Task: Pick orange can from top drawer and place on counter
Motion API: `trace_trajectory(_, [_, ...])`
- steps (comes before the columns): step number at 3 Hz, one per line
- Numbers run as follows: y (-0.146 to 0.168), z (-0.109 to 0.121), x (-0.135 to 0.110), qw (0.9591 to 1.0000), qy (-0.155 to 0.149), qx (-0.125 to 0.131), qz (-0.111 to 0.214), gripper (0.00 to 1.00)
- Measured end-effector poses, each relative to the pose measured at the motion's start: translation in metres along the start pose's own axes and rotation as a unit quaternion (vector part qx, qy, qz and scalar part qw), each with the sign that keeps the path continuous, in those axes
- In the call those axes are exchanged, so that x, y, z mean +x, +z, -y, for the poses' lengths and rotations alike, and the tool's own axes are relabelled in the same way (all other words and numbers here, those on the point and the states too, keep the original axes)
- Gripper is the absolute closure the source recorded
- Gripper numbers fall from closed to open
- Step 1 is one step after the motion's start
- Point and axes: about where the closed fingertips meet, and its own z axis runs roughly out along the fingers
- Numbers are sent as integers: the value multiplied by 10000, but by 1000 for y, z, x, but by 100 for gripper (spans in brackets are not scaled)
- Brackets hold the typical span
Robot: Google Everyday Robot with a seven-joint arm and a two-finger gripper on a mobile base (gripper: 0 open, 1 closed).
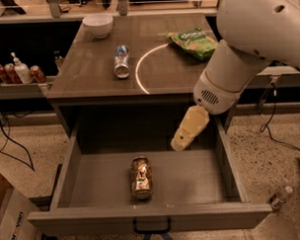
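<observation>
The orange can [141,177] lies on its side in the middle of the open top drawer [72,166], its ends pointing front and back. The drawer's black handle [152,226] is on the front panel. My gripper [182,138] hangs over the drawer's back right part, above and to the right of the can, not touching it. The counter [165,67] with its pale curved arc is behind the drawer.
On the counter stand a white bowl [98,24], a silver-and-blue can [121,60] on its side and a green chip bag [194,42]. Small red cans [3,72] and a pump bottle [21,71] sit on a left shelf. A cardboard box [8,221] is at front left.
</observation>
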Motion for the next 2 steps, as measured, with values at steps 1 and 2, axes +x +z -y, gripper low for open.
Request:
trace_trajectory(1, [49,-17,-16,9991,175,-381,-87,0])
trace_trajectory(2, [82,-29,-29,9980,227,-559,-210,0])
